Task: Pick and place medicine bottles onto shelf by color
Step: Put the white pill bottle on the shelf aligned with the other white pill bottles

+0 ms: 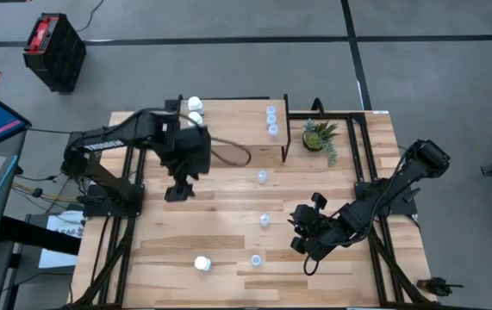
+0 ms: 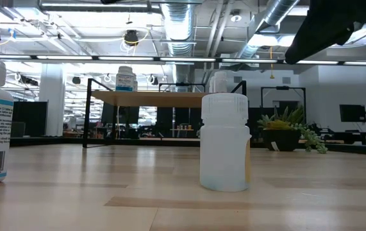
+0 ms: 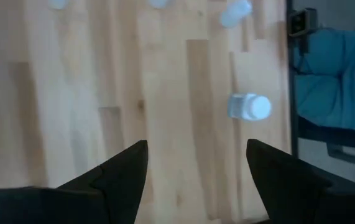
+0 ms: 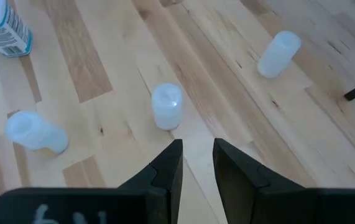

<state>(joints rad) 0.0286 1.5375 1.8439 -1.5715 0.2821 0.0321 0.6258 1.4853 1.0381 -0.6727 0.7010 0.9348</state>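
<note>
Wooden table [image 1: 228,250], white bottle [image 3: 249,106] beyond left fingers [image 3: 122,171]

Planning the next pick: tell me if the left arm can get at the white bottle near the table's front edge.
Probably yes. The left claw is open and empty, and the white bottle stands alone on bare table ahead of it, with nothing between. The right claw sits off to the side.

Three white bottles [image 1: 202,263], six translucent bottles [image 1: 264,220], one plant [image 1: 320,137].
</note>
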